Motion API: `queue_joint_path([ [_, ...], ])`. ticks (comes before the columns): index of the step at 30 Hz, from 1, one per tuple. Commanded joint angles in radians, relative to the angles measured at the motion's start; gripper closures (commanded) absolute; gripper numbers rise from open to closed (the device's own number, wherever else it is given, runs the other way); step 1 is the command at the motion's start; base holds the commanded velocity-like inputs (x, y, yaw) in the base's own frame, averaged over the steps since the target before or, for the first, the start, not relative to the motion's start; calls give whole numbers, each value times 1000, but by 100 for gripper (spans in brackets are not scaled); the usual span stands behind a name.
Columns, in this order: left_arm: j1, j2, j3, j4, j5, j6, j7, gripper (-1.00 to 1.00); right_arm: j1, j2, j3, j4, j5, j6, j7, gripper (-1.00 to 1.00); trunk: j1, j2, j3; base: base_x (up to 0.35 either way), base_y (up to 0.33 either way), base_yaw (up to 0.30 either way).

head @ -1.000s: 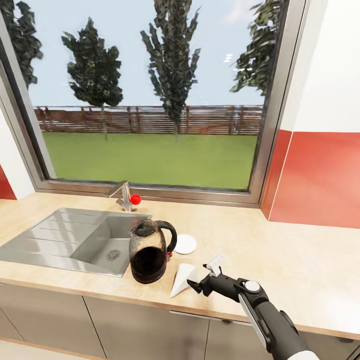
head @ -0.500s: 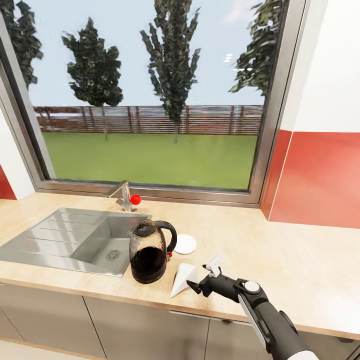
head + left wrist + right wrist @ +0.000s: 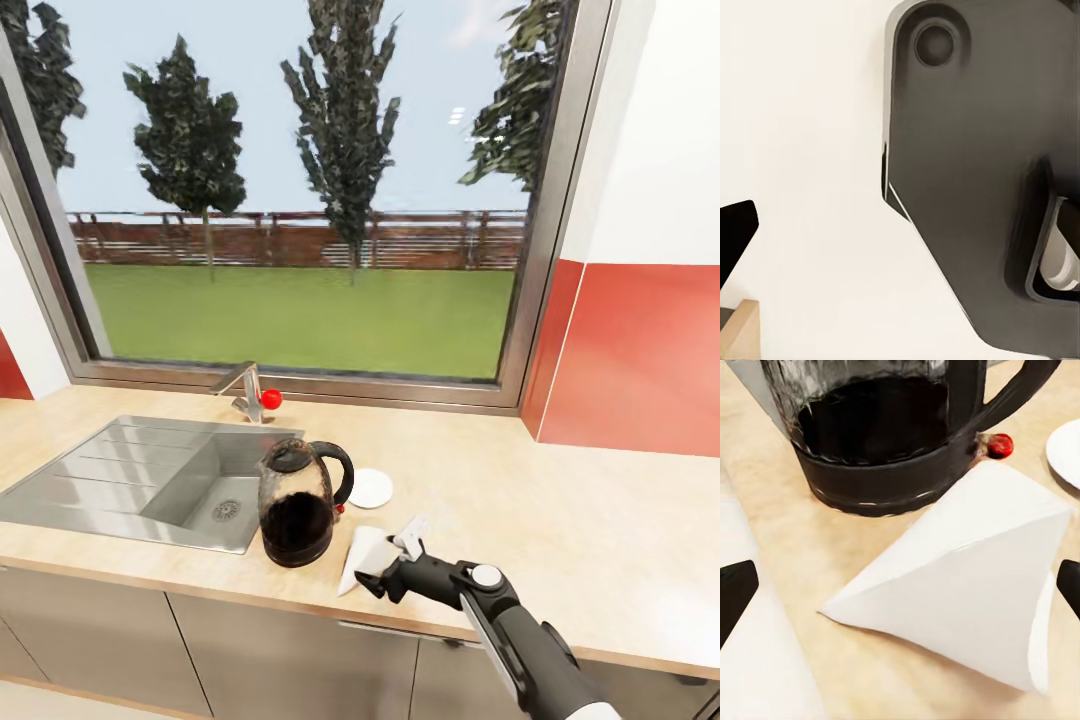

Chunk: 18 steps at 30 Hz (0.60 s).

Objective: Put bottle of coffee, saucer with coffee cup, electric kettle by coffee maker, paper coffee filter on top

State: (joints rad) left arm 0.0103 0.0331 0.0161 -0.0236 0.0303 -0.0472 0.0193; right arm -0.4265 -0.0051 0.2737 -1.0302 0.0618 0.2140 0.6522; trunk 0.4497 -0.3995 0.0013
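From the head, the right gripper point(image 3: 385, 563) hangs with jaws spread wide over the paper filter point(image 3: 362, 553) lying on the counter point(image 3: 560, 530) beside the kettle point(image 3: 298, 503), holding nothing, and the right wrist shows the filter point(image 3: 967, 577) between its fingertips point(image 3: 735, 592).

The electric kettle point(image 3: 297, 503) stands upright on the countertop point(image 3: 560, 520) just right of the sink, its glass body dark below, with a black base, lid and handle turned right. The white paper coffee filter point(image 3: 362, 553) lies flat, a folded cone, just beside the kettle's base near the front edge. The white saucer point(image 3: 371, 488) lies flat behind the filter, near the kettle's handle.
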Motion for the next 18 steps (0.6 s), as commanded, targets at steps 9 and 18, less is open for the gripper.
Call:
queue_joint_path([
  [9, 5, -11, 6, 2, 9, -2, 5, -100, -1, 1, -18, -41, 9, 4, 3, -100, 0, 0, 0, 0, 0, 0],
  [18, 5, -12, 8, 2, 10, 1, 5, -100, -1, -3, -19, -52, 10, 4, 3, -100, 0, 0, 0, 45, -38, 0],
])
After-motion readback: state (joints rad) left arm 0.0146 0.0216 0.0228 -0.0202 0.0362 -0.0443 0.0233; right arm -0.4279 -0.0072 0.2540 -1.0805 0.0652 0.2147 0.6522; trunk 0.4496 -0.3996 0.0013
